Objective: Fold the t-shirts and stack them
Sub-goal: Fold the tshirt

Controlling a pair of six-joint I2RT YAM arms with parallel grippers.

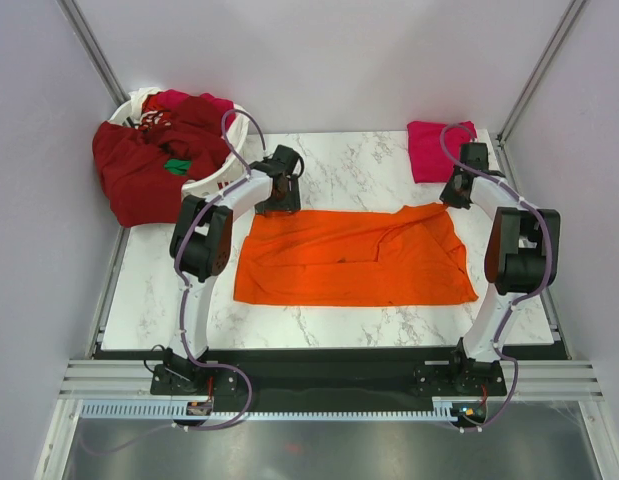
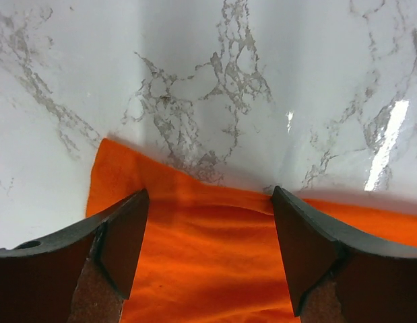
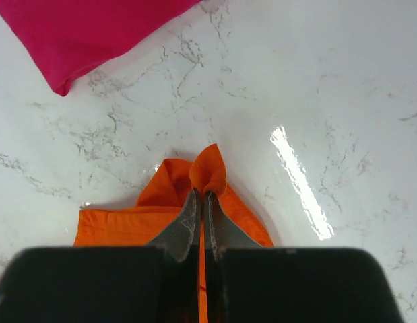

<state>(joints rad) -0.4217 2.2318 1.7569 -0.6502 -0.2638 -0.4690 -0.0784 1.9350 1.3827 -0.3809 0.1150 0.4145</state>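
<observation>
Top external | we clamp right gripper (image 3: 201,195) on orange t-shirt (image 1: 354,257) far-right corner, anchoring it | left gripper (image 2: 209,190) wide, empty, over far-left edge

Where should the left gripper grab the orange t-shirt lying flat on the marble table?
Probably its far left corner, from straight above: the bright orange cloth t-shirt lies flat, so only an edge pinches up. The open left gripper hangs there; the right gripper pinches the far right corner.
</observation>
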